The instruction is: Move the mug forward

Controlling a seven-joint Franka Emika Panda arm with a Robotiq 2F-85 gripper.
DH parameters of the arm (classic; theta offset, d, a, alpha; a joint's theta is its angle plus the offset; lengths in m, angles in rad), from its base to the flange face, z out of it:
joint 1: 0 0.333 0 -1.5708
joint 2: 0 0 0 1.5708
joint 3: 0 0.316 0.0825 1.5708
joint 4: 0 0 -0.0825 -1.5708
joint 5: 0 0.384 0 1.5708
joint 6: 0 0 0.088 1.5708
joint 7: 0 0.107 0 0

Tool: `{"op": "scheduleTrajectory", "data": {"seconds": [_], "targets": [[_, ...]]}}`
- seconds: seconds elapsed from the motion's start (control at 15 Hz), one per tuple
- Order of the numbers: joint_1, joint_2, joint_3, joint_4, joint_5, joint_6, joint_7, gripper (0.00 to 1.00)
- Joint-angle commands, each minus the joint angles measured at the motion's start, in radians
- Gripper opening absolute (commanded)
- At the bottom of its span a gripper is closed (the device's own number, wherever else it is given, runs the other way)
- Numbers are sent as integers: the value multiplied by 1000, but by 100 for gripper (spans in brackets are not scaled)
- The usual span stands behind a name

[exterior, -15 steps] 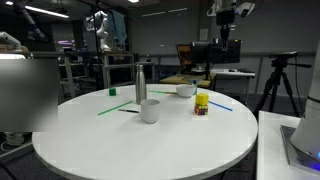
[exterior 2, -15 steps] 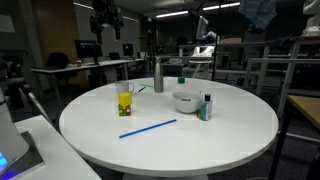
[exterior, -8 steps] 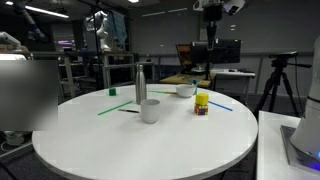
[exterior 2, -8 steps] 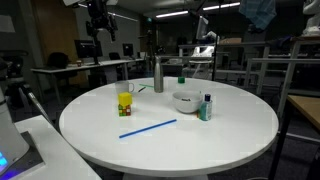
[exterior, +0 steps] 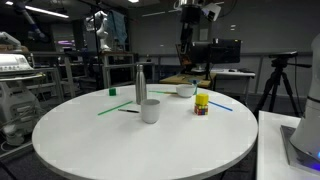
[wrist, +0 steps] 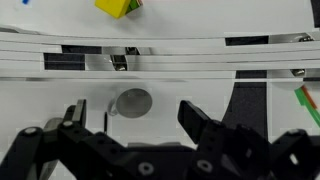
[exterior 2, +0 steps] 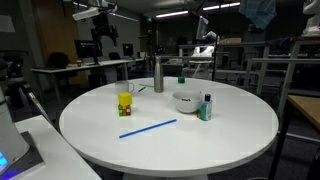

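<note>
The white mug (exterior: pixel 150 110) stands on the round white table (exterior: pixel 120 145), just in front of the tall steel bottle (exterior: pixel 140 82). I can pick the mug out in the exterior view that shows the bottle (exterior 2: pixel 158 75) farther back. My gripper (exterior: pixel 190 12) hangs high above the table's far side, well clear of everything on it. In the wrist view my gripper (wrist: pixel 135 125) is open and empty, looking down on the white table from high up. A small round grey shape (wrist: pixel 132 102) lies between the fingers far below; I cannot tell what it is.
A low white bowl (exterior: pixel 186 90) (exterior 2: pixel 185 101) and a yellow object (exterior: pixel 202 104) (exterior 2: pixel 125 100) stand on the table. A blue straw (exterior 2: pixel 148 128) and a green straw (exterior: pixel 112 110) lie flat on it. A small bottle (exterior 2: pixel 206 107) stands beside the bowl.
My arm has swung sideways high above the table, leftward in the first exterior view. Nothing on the table has moved.
</note>
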Motion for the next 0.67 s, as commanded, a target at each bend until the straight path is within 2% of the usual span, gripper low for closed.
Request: {"op": "scheduleTrajectory", "data": {"seconds": [0.0,0.27,0.6], "targets": [[15,148,24,83,22,63,18,100],[25,289,60,134,3,96,24,100],[40,445,99,231,15,82,13,100]]}}
